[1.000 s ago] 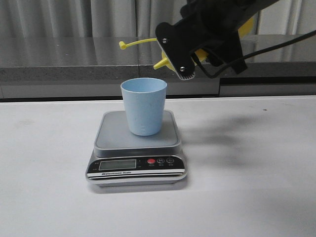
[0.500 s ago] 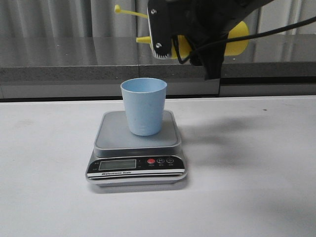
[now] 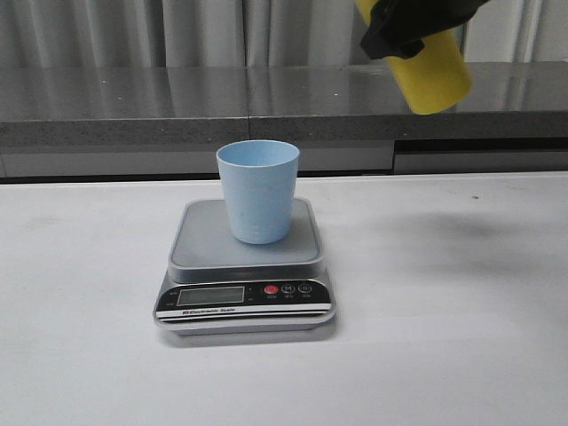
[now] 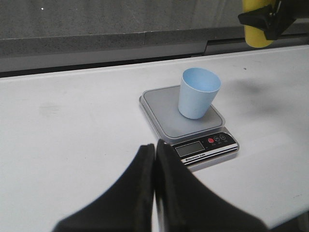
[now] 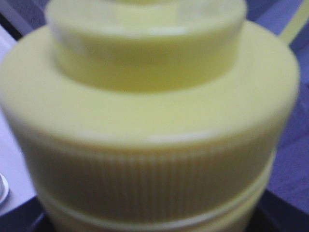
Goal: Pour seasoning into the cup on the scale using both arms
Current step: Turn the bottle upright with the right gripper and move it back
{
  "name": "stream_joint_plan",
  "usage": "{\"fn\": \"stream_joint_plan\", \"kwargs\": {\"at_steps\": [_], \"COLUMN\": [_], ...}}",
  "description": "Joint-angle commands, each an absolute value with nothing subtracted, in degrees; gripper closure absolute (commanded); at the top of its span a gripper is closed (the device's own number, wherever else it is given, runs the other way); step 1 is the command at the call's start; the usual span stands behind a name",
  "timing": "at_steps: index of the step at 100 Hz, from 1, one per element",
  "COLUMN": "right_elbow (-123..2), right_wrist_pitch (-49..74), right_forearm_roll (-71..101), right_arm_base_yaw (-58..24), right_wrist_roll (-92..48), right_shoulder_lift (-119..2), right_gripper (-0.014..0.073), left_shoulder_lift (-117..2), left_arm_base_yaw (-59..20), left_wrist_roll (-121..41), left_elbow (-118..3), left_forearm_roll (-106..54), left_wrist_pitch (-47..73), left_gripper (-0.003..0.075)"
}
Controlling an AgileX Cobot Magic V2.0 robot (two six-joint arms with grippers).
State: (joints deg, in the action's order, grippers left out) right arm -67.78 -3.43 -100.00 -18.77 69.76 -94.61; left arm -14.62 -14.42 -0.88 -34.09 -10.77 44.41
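Observation:
The pale blue cup (image 3: 258,189) stands upright on the grey scale (image 3: 245,266) at the table's middle; both also show in the left wrist view, the cup (image 4: 198,93) on the scale (image 4: 188,123). My right gripper (image 3: 417,19) is shut on the yellow seasoning bottle (image 3: 435,67), held high at the upper right, base end hanging down, well right of the cup. In the right wrist view the bottle's ribbed cap (image 5: 145,121) fills the frame, blurred. My left gripper (image 4: 155,150) is shut and empty, high over the table in front of the scale.
A grey ledge (image 3: 133,115) and curtains run behind the white table (image 3: 461,337). The scale's black panel with a red button (image 3: 272,289) faces the front.
My right gripper has swung the bottle from tilted over the cup, nozzle pointing left, up and to the right; nozzle and strap have left the front view. Cup and scale have not moved.

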Motion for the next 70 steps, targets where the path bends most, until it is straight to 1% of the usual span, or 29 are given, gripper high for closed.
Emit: {"fn": "stream_joint_plan", "kwargs": {"at_steps": [1, 20, 44, 62, 70], "right_elbow": [-69.6, -69.6, -69.5, -67.1, -64.6], "right_wrist_pitch": [-8.4, -16.0, -16.6, -17.4, -17.4], "right_forearm_roll": [-100.7, -100.6, -100.3, -95.7, -91.0], "right_arm_base_yaw": [-15.8, -11.1, -10.4, -10.4, -10.1], "right_wrist_roll": [74.9, 78.5, 78.5, 78.5, 74.2], "right_shoulder_lift": [-91.0, -90.7, -90.7, -90.6, -90.6], "right_gripper": [0.0654, 0.0654, 0.0654, 0.0654, 0.0654], "left_shoulder_lift": [-15.3, -15.3, -15.3, -15.3, -15.3], "left_arm_base_yaw": [-14.3, -14.3, -14.3, -14.3, -14.3], "left_wrist_roll": [-0.6, -0.6, -0.6, -0.6, -0.6], "left_elbow": [-35.4, -35.4, -35.4, -35.4, -35.4], "left_forearm_roll": [-11.6, -11.6, -11.6, -11.6, -11.6], "left_wrist_pitch": [40.2, 40.2, 40.2, 40.2, 40.2], "left_gripper": [0.0740, 0.0740, 0.0740, 0.0740, 0.0740]}}
